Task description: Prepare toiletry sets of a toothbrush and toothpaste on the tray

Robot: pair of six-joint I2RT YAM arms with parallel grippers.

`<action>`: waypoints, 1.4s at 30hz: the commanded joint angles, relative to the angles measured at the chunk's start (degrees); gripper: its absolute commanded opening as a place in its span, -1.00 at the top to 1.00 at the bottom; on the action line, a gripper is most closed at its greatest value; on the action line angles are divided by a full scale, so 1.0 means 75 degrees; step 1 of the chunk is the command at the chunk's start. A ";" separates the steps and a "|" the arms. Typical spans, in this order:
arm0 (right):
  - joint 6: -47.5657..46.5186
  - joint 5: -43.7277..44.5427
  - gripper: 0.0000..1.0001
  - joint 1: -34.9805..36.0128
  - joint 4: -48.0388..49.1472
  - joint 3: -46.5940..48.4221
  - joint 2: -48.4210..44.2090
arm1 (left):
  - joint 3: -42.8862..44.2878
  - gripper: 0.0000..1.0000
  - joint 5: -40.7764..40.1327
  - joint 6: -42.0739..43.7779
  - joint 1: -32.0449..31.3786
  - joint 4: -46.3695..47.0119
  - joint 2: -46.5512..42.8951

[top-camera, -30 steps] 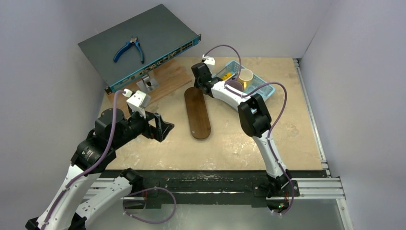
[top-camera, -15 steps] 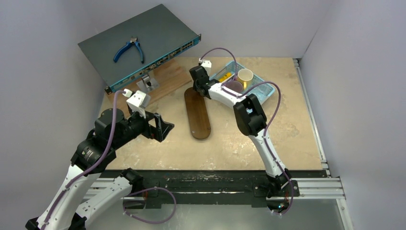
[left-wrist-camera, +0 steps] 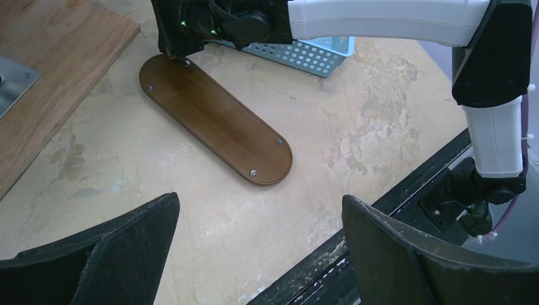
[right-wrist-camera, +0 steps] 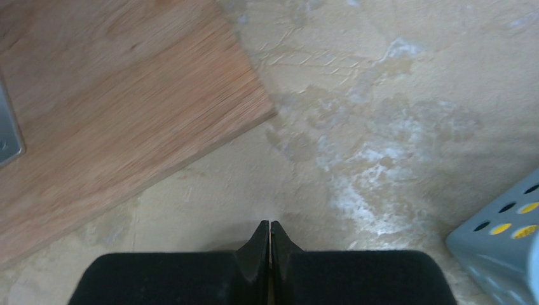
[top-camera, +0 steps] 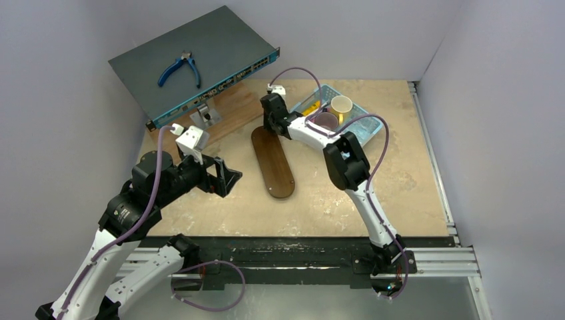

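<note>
**Tray (top-camera: 274, 163) swung at its far end by the right pincer (top-camera: 268, 125)**

Over the last 1 second the right pincer has been carried leftward and the tray's far end has been taken with it. The tray is now slanted a little more, and its near end has hardly shifted. In the wrist view the pincer's 2 fingers are seen pressed together, with nothing visible between them. The tray's far end is met by their tips. Whether it is pushed from the side or pressed from above cannot be told.

From those tips the tray runs back toward the arm bases, flat on the table (top-camera: 400, 173) and bare. No toothbrush or toothpaste has been laid on it yet. The basket (top-camera: 365, 128) is found just to the pincer's right, with 2 cups (top-camera: 342, 105) and something yellow inside. Whether that is a tube cannot be told, and no toothbrush can be made out. A pale board (top-camera: 233, 107) lies to the pincer's left. The left pincer (top-camera: 230, 180) is held wide open, well apart from the tray, with nothing in it.

The shift is judged to be a repositioning of the tray ahead of loading, so 0 sets are counted as made.
</note>
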 commanded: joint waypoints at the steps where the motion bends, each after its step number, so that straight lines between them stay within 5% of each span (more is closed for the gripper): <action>1: -0.0488 -0.0485 1.00 0.0209 0.0039 -0.0297 -0.0677 | -0.0026 -0.97 -0.0098 0.0136 0.0002 0.0228 -0.0019; 22: -0.1586 -0.2173 1.00 0.0765 0.0504 -0.1990 -0.1972 | -0.0037 -0.96 -0.0479 0.0148 0.0002 0.0163 -0.0043; 32: -0.0829 -0.0468 1.00 0.0768 0.0801 -0.2651 -0.2756 | -0.0048 -0.96 -0.0498 0.0154 -0.0007 0.0165 -0.0089; 42: -0.0196 0.0603 1.00 0.0645 0.0025 -0.1408 -0.1703 | -0.0042 -0.96 -0.0514 0.0158 -0.0001 0.0165 -0.0112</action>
